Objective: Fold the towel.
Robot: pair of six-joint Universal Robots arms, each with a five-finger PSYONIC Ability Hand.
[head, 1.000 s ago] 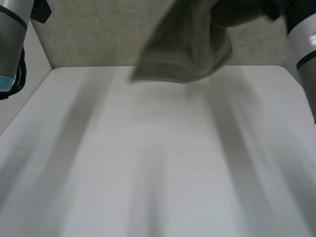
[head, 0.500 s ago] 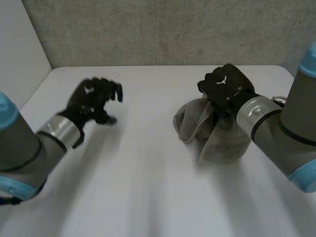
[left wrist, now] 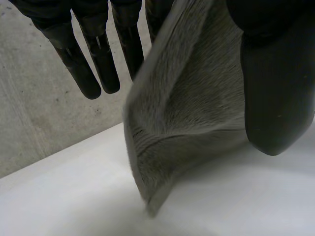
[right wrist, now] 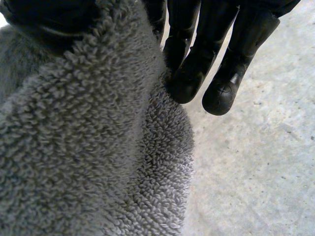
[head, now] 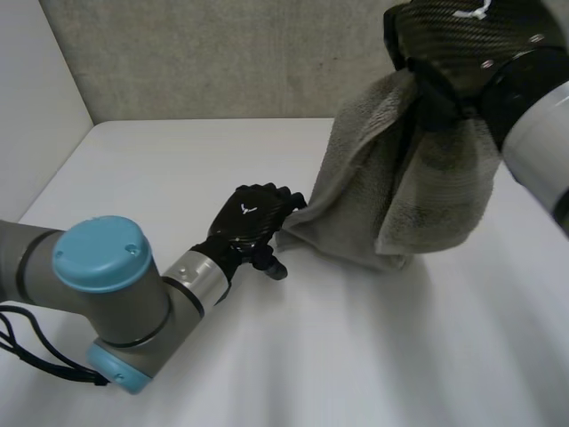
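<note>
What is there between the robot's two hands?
The towel: in the head view it hangs from the right hand down to the left hand.

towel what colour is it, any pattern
The towel is plain grey terry with no pattern; it shows best in the right wrist view.

A white counter (head: 160, 169) has a plain, smooth top and a rounded far-left corner. Behind the counter's far edge stands a grey, speckled wall (head: 222, 53), rough in texture, meeting the counter along a straight line. Along the counter's left side rises a plain white panel (head: 31, 116), which joins the grey wall in a slanting seam just beyond that rounded corner.
</note>
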